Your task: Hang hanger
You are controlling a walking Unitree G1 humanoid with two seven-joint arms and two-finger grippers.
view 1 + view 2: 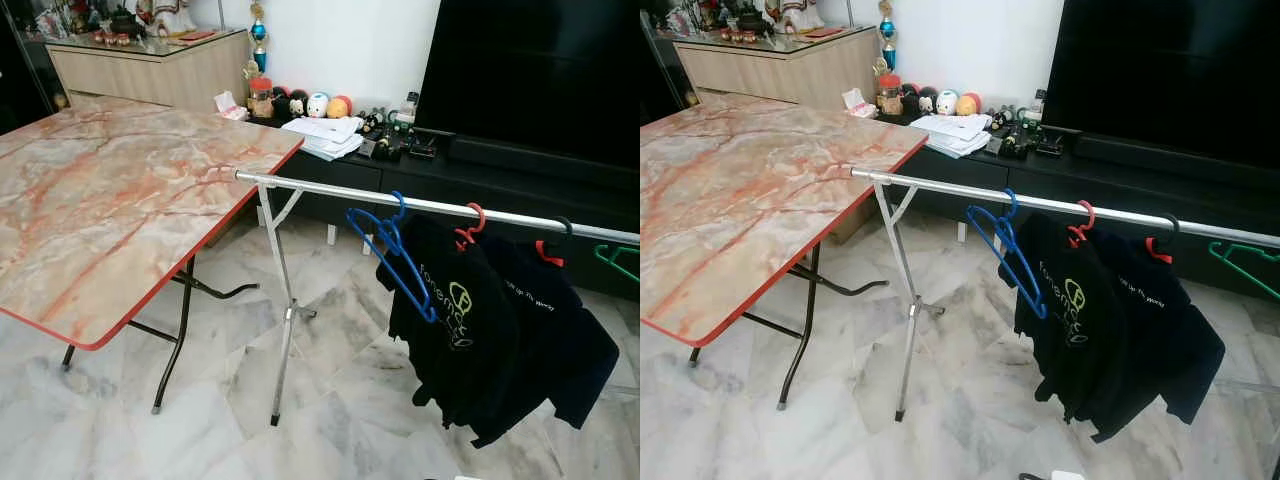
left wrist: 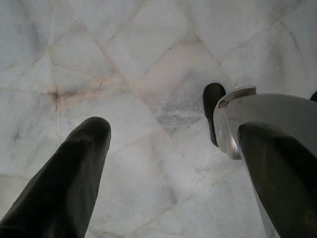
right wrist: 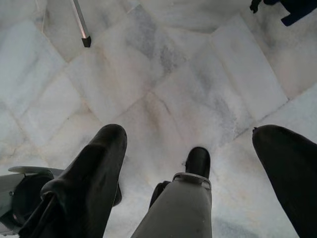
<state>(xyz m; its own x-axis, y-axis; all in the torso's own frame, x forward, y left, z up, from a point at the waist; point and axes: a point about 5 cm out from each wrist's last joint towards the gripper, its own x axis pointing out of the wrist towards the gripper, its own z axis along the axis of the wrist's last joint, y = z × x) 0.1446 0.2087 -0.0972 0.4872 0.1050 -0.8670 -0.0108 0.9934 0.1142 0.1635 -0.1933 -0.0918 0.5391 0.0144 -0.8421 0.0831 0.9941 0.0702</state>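
An empty blue hanger [image 1: 396,256] hangs by its hook on the silver rail [image 1: 330,190] of a clothes rack, tilted, at the left of the hung clothes. Right of it, two black T-shirts [image 1: 470,320] hang on red hangers [image 1: 470,228], and a green hanger [image 1: 618,260] sits at the rail's far right end. Both arms hang down at my sides. In the left wrist view my left gripper [image 2: 171,130] is open over bare marble floor. My right gripper [image 3: 187,134] is open too, above the floor, holding nothing.
A folding table [image 1: 110,200] with a marble-pattern top and red edge stands on the left, its long side overlapped by the rail's end. The rack's crossed legs [image 1: 285,310] stand on the marble floor. Behind are a black TV console [image 1: 480,170], a large TV and a wooden sideboard [image 1: 150,70].
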